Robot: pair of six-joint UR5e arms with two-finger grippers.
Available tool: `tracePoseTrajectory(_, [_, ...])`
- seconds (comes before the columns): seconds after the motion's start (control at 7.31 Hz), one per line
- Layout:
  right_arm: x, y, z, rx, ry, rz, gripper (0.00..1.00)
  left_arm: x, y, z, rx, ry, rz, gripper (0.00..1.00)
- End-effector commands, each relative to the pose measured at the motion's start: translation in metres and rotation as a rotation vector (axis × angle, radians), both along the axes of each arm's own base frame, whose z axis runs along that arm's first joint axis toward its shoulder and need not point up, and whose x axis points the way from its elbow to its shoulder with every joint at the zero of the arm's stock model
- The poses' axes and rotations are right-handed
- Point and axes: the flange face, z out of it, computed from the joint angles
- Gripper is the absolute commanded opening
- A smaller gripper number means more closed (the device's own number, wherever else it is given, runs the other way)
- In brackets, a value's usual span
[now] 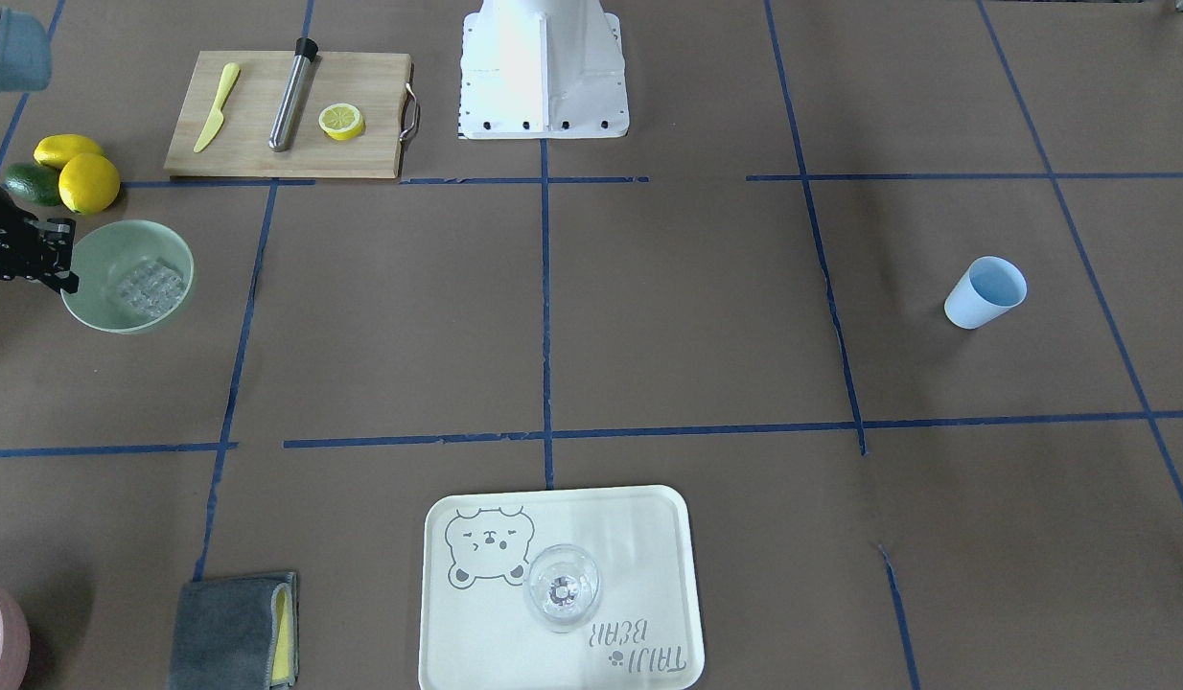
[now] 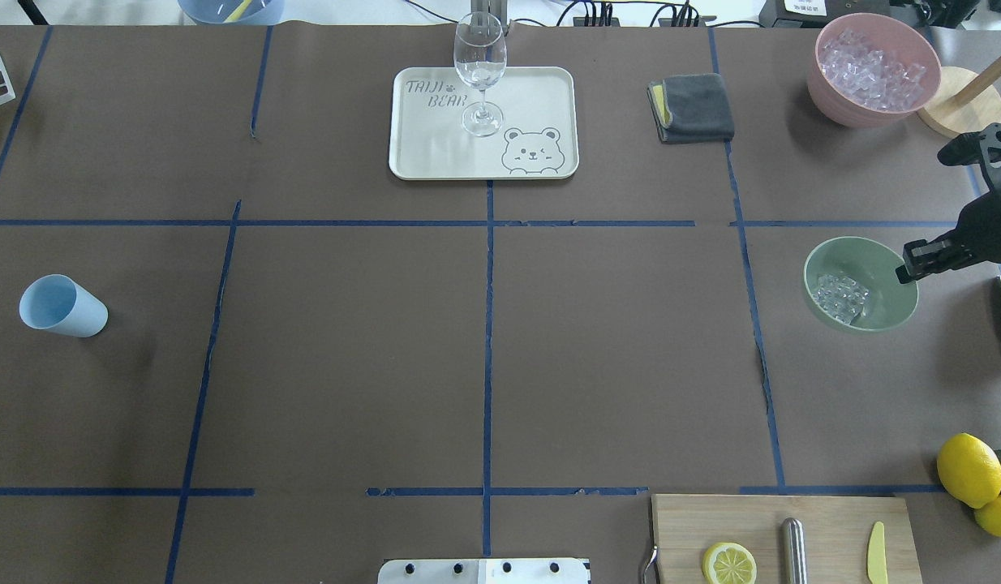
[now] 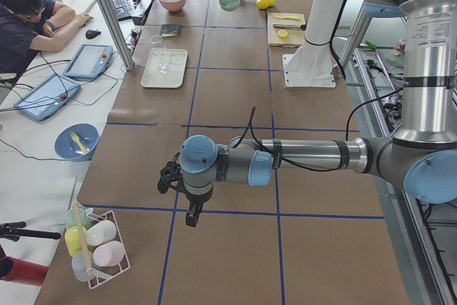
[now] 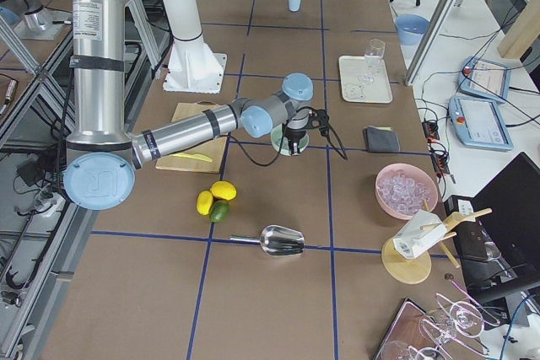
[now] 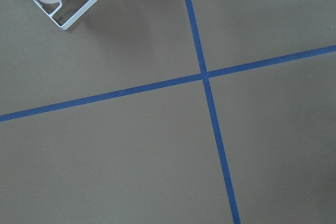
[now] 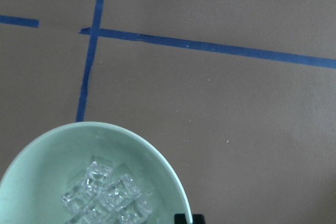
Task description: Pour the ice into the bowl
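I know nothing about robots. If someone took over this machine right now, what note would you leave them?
Left hand: over bare table, far from the job; open or shut unclear.
Right hand: at the bowl rim; gripping it.
Ice: a small heap lies in the bowl; the pink tub holds more.
Done: ice is in the bowl.
To do: probably only putting the bowl down and pulling the right hand clear.

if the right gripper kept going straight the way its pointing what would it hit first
Most likely the table, with the bowl it already holds: the right gripper points down and grips the bowl's rim, on the side away from the ice. Depth is unclear.
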Motion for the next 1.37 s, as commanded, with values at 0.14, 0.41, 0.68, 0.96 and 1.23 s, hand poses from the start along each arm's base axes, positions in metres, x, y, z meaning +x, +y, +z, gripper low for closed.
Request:
tracePoseTrajectory(0.14, [-0.003, -0.003, 0.066, 0.014, -0.116, 0.109, 0.00, 0.000, 0.000, 0.000, 0.002, 0.000, 0.000, 1.00])
tracePoseTrajectory(0.41, [-0.011, 0.008, 0.085, 0.000, -0.106, 0.087, 0.00, 0.000, 0.000, 0.000, 0.002, 0.000, 0.000, 1.00])
tracePoseTrajectory(0.68, [-0.024, 0.010, 0.091, -0.008, -0.099, 0.065, 0.00, 0.000, 0.000, 0.000, 0.002, 0.000, 0.000, 1.00])
tracePoseTrajectory(0.96, [-0.025, 0.007, 0.087, -0.001, -0.102, 0.065, 0.99, 0.000, 0.000, 0.000, 0.002, 0.000, 0.000, 1.00])
tracePoseTrajectory(1.23, [-0.026, 0.003, 0.077, 0.025, -0.107, 0.065, 1.00, 0.000, 0.000, 0.000, 0.002, 0.001, 0.000, 1.00])
